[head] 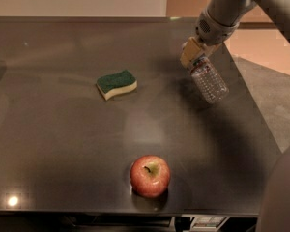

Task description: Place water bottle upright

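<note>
The water bottle (210, 82) is a small clear ribbed plastic bottle. It hangs tilted above the dark table (63, 144) at the right side, its base pointing down and to the right. My gripper (194, 55) is shut on the bottle's upper end, near the cap, which is hidden by the fingers. The arm reaches in from the upper right corner.
A green and cream sponge (116, 84) lies left of the bottle near the table's middle. A red apple (150, 176) sits near the front edge. The table's right edge runs diagonally just right of the bottle, with floor beyond.
</note>
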